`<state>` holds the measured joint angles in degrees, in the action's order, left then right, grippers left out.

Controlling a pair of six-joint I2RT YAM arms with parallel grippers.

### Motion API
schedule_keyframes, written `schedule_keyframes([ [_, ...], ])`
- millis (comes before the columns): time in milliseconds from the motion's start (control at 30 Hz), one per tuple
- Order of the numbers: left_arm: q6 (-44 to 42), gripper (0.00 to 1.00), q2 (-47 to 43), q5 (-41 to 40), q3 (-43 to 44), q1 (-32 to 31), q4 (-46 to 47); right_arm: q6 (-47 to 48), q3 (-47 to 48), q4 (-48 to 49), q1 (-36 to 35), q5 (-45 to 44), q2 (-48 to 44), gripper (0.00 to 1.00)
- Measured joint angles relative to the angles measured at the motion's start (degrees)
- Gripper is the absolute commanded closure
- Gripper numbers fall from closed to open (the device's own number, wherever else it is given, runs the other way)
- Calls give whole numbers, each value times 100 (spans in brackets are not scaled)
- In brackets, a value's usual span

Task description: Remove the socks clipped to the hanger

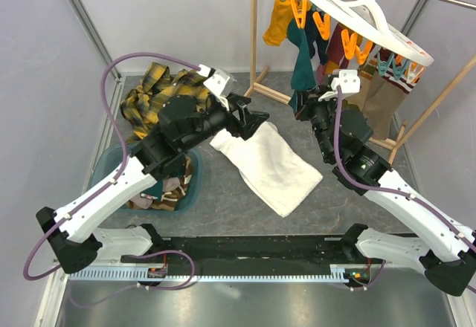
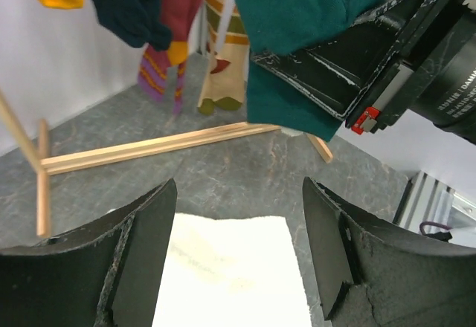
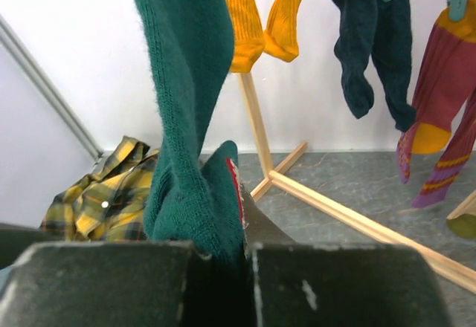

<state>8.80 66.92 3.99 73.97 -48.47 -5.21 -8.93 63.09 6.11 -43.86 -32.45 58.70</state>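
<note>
The white oval hanger hangs at the top right with orange and teal clips. Several socks hang from it: mustard, dark teal, tan and striped ones. My right gripper is shut on the lower end of the dark teal sock, which stretches up out of the frame. Mustard, navy and maroon-striped socks hang behind it. My left gripper is open and empty above the white towel, just left of the teal sock.
A yellow-black plaid shirt lies at the back left. A teal basin holding clothes sits under the left arm. The white towel lies mid-table. The wooden rack frame and its floor bars stand around the hanger.
</note>
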Motion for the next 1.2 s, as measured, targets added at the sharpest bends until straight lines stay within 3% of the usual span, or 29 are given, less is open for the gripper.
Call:
schedule_keyframes([
  [133,0,25,323,234,81,2,238,-162,-11,-164,0,103,-28,100],
  [300,44,25,837,256,822,0,256,-269,-166,-328,17,120,-120,100],
  [633,337,26,1777,-649,3228,2,411,-166,-232,-413,22,227,-151,100],
  [933,278,30,3211,-715,4868,2,697,-35,-232,-426,22,354,-153,100],
  [1200,181,30,3849,-715,5449,2,699,-26,-232,-446,22,535,-153,100],
])
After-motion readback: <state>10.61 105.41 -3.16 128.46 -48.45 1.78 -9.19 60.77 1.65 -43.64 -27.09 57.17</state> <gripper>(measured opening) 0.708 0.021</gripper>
